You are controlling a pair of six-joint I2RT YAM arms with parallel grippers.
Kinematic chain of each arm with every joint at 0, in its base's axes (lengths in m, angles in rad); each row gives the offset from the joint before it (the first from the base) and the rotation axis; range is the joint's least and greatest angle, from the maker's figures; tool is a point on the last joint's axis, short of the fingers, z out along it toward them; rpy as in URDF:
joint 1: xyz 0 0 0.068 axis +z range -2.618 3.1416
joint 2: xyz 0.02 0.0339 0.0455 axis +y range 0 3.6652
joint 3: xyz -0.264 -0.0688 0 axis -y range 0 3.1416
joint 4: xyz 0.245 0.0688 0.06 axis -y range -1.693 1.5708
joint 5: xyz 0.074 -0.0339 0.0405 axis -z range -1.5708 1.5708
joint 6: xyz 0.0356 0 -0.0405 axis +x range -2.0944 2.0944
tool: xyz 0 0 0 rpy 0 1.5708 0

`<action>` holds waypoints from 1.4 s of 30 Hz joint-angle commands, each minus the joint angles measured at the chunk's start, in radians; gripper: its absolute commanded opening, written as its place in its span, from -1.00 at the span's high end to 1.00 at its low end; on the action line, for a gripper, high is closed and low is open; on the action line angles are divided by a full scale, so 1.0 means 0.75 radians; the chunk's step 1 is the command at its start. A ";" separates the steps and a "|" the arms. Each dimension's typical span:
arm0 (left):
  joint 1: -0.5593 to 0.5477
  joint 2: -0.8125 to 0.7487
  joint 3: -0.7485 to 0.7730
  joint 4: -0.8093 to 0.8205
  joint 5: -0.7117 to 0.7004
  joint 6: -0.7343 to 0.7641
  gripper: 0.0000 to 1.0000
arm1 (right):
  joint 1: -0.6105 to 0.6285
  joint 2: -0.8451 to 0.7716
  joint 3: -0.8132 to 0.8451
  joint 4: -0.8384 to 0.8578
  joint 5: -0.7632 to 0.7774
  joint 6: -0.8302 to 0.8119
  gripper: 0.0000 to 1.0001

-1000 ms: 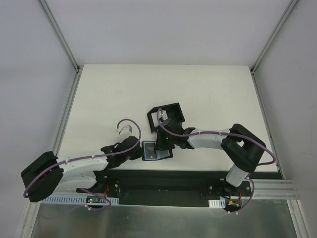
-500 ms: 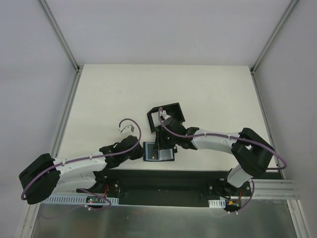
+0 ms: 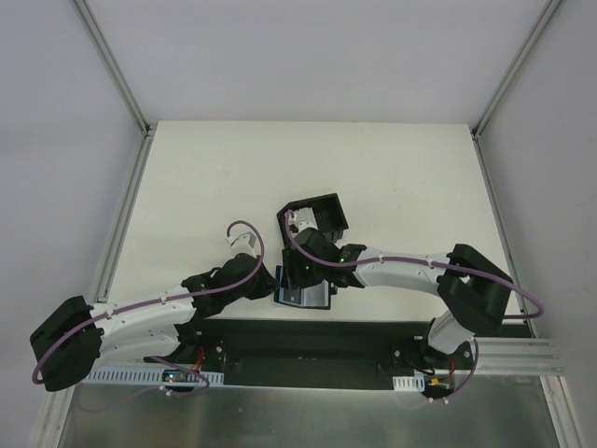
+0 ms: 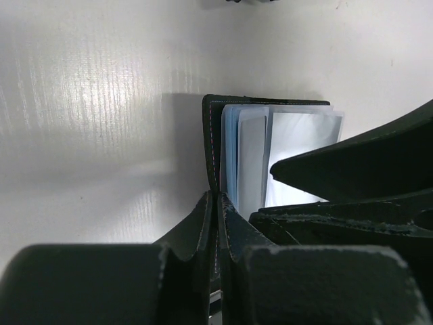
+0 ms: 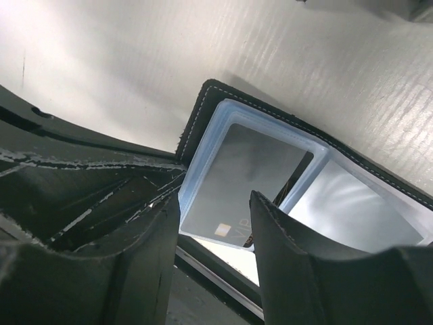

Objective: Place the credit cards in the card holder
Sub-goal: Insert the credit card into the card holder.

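The card holder (image 3: 304, 298) lies open near the table's front edge, black outside and bluish-grey inside. My left gripper (image 4: 218, 200) is shut on the stitched edge of its left flap (image 4: 210, 135). Pale credit cards (image 4: 252, 159) stand in the sleeves beside that flap. In the right wrist view a grey credit card (image 5: 240, 172) with a chip sits inside the clear bluish sleeve of the card holder (image 5: 201, 112). My right gripper (image 5: 215, 203) hovers over that card, open, its fingers apart from it. From above, the right gripper (image 3: 309, 273) covers only the back part of the wallet.
A larger black open-topped box (image 3: 322, 215) stands just behind the wallet, close to my right wrist. The table's front edge with its black strip (image 3: 308, 334) runs right below the wallet. Purple cables loop over both arms.
My right gripper has opened and let go of the card, which now rests in the sleeve; it also rose a little over the wallet. The left gripper stayed shut on the flap.
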 commanded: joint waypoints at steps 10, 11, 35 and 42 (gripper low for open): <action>-0.005 -0.045 0.017 0.030 0.032 0.000 1.00 | 0.031 0.064 0.095 -0.090 0.074 0.034 0.02; -0.005 -0.047 0.017 0.032 0.032 0.000 1.00 | 0.029 0.064 0.097 -0.090 0.070 0.034 0.01; -0.003 -0.047 -0.012 0.034 -0.021 -0.059 1.00 | 0.035 -0.006 0.062 -0.058 0.125 0.075 -0.08; -0.003 -0.047 -0.012 0.034 -0.028 -0.069 1.00 | 0.043 0.035 0.071 -0.062 0.119 0.091 -0.07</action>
